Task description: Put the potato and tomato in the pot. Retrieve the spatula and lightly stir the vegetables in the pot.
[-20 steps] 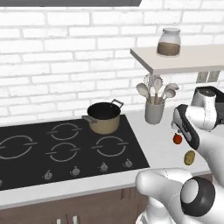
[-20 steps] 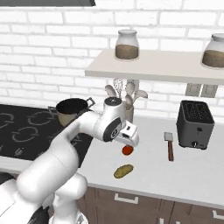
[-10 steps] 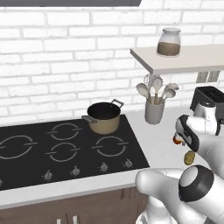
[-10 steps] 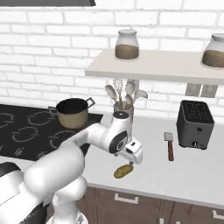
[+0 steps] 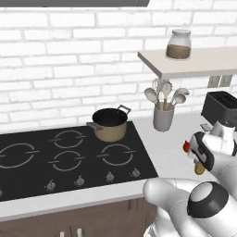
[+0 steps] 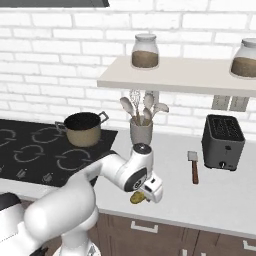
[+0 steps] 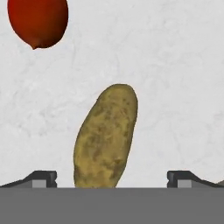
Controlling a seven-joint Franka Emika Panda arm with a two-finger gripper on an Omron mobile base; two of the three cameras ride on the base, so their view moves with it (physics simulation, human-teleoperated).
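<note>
Brown and bumpy, the potato [image 7: 106, 138] lies flat on the white counter [image 7: 175, 87], in the low middle of the hand view, right between my two finger tips [image 7: 41, 178]. My gripper [image 7: 112, 181] is wide open, with one tip on each side of the potato and not touching it yet. I think the potato is hard and a bit heavy for its size, so it will not squash. Its skin looks rough, so it should not slip much. It is long, so I would pinch it across the thin middle, not at the ends. The tomato [image 7: 38, 22] is red and smooth, in the upper left of the hand view, near the potato but apart from it. I think it is softer and could roll or bruise, so it needs a gentle squeeze around its middle. The pot [image 5: 109, 124] sits on the black stove [image 5: 69, 157], left of middle in the left base view, well away from my gripper [image 6: 150, 192]. It looks empty, so I think nothing is in it yet. The grey cup [image 6: 141, 132] with spoons stands back near the wall, right of the pot, and not in my way to the pot. The spatula [image 6: 193, 165] lies on the counter near the toaster [image 6: 223, 142], at the right of the right base view.
</note>
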